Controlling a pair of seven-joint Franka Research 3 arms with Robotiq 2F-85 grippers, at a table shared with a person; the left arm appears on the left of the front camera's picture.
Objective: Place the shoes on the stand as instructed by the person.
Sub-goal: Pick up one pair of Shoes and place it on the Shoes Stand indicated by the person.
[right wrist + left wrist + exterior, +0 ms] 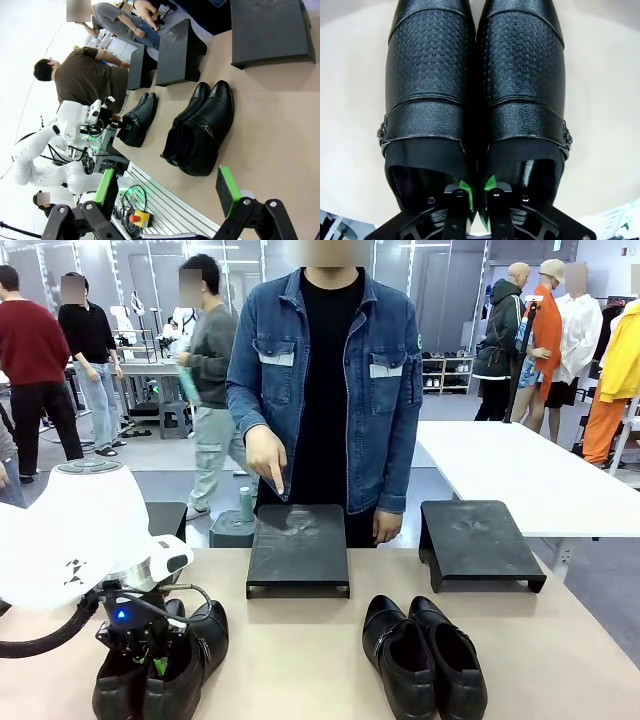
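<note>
left jaws pressed nearly together, pinching the touching inner collars of the left pair of shoes (427,90) on the counter (300,660) | right jaws spread, empty, second pair (200,130) ahead of them | beyond the left jaws, person's hand (265,455) points at the middle stand

The left tool (477,194) pinches the touching inner walls of two black shoes (427,85).

No legible text, label, brand or number appears on the shoes (425,655), the stands (298,550) or the worktop (300,660). A dark mark (75,572) on the left arm housing (70,520) is unreadable.
</note>
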